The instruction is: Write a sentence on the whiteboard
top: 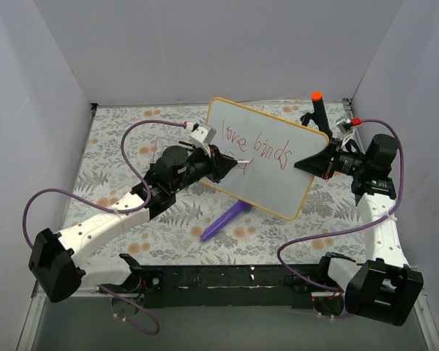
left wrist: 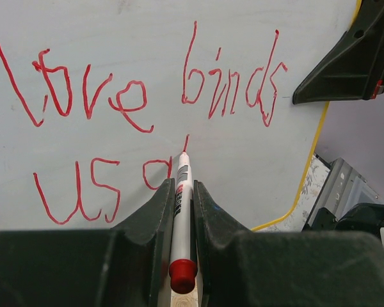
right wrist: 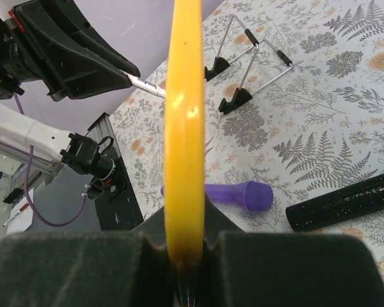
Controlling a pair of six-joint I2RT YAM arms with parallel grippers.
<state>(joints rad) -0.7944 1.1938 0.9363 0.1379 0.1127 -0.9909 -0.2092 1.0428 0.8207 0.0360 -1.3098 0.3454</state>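
The whiteboard [top: 267, 157] hangs tilted above the counter [top: 124, 146], its long axis running from far left to near right in the top view. The sentence [left wrist: 147, 96] is part written in red: "love binds" on the upper line, "us" and one unfinished letter on the lower.

The right end effector [right wrist: 185, 240] is clamped on the board's yellow right edge and carries it. The left end effector [left wrist: 182, 187] is closed on a red marker [left wrist: 181, 198], whose long axis points straight ahead into the board face, tip touching the lower line at the unfinished letter. So the writing surface lies directly in front of the left arm, and we judge the next strokes must run rightward along that line, toward the held edge.

Blank board remains to the right of the tip. One dark finger [left wrist: 352, 64] of the right end effector overlaps the board's upper right corner, above that path rather than across it.

Under the board a purple tube [top: 225, 219] lies on the counter, with a black glittery tube [right wrist: 345, 204] near it and a wire stand [right wrist: 249, 64] farther off, none touching the board.
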